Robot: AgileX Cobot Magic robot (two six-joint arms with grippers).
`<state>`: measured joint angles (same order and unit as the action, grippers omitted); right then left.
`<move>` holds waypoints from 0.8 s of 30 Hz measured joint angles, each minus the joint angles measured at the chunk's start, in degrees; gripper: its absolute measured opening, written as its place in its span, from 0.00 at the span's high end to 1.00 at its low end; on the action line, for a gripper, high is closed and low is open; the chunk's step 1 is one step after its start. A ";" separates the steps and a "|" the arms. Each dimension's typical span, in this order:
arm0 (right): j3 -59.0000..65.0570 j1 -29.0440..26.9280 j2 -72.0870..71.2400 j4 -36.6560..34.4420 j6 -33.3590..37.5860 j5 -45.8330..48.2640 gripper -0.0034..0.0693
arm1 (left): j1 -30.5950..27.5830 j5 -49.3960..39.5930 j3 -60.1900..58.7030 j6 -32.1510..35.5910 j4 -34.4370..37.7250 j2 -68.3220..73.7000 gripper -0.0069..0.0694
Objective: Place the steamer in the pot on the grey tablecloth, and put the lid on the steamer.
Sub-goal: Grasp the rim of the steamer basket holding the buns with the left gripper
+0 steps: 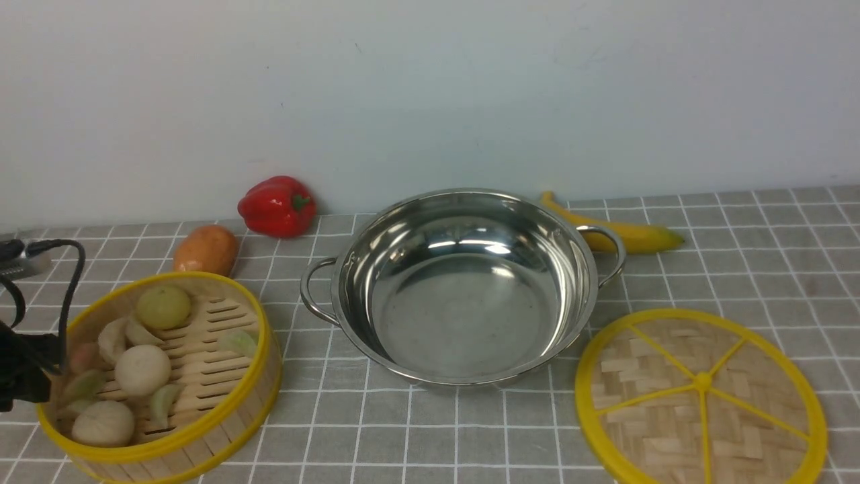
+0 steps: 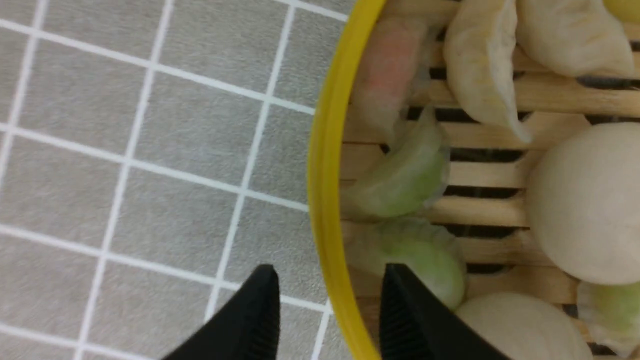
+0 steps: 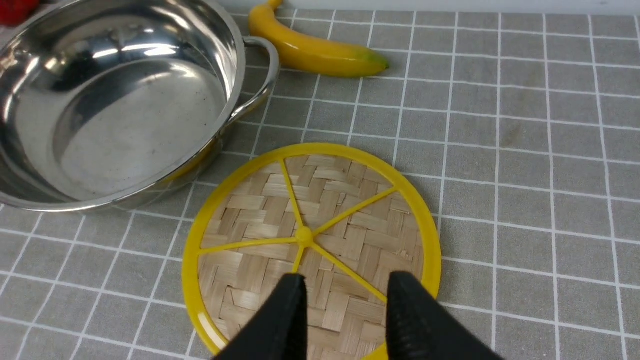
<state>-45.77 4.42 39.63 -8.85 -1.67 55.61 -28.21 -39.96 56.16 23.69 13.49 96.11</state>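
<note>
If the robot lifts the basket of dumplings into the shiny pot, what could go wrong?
The left hand straddles the steamer on one side of its rim only, so the steamer might tip when lifted and the round buns could roll out. Inside the rim, that hand sits right by a green dumpling and might squash it when closing. The pot looks only a little wider than the steamer, so the steamer may catch on its edge.
</note>
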 joint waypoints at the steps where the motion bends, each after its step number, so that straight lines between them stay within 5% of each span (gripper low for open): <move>1: 0.00 0.29 0.00 0.00 0.27 0.00 0.62 | 0.00 0.48 0.00 0.68 0.51 0.42 0.55; 24: 0.00 0.65 0.00 -0.94 0.57 -0.24 0.62 | 0.00 12.50 0.11 1.29 3.19 7.36 0.58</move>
<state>-45.77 5.06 39.63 -9.79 -1.10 55.37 -28.21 -27.47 56.27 24.97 16.68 103.47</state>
